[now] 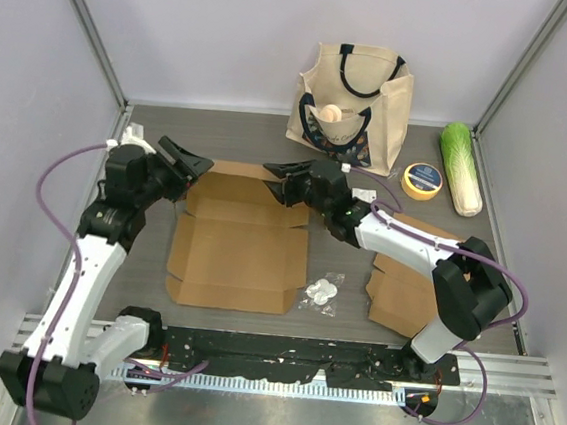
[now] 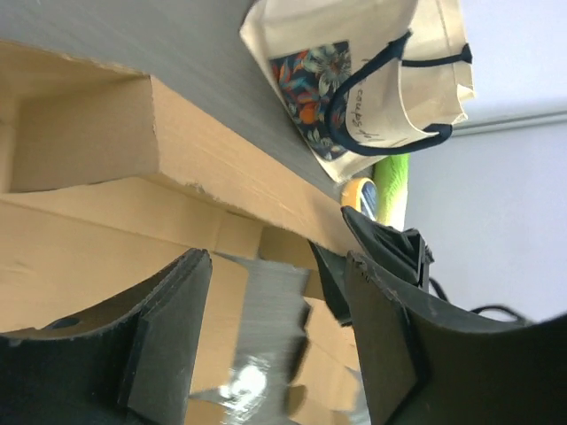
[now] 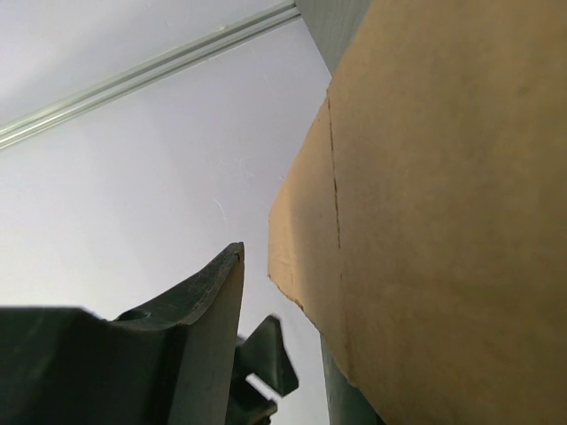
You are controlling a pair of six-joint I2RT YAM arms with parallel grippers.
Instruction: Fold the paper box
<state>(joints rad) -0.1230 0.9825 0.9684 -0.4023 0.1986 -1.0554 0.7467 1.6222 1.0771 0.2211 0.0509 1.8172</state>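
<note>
The paper box is a partly folded brown cardboard blank (image 1: 239,238) lying in the middle of the table. My left gripper (image 1: 192,167) is open at its far left corner, empty; the left wrist view shows its fingers (image 2: 168,328) spread over the cardboard (image 2: 80,142), with a far flap standing up. My right gripper (image 1: 281,182) is closed on the far right flap. In the right wrist view one finger (image 3: 208,310) is in plain view, and the flap (image 3: 443,212) lies against the other finger, mostly hiding it. The jaws are clamped on the flap.
A printed tote bag (image 1: 352,104) stands at the back. A yellow tape roll (image 1: 422,181) and a green cabbage (image 1: 462,167) lie at the back right. A second cardboard blank (image 1: 407,290) lies at the right. A small plastic bag (image 1: 323,293) lies between the blanks.
</note>
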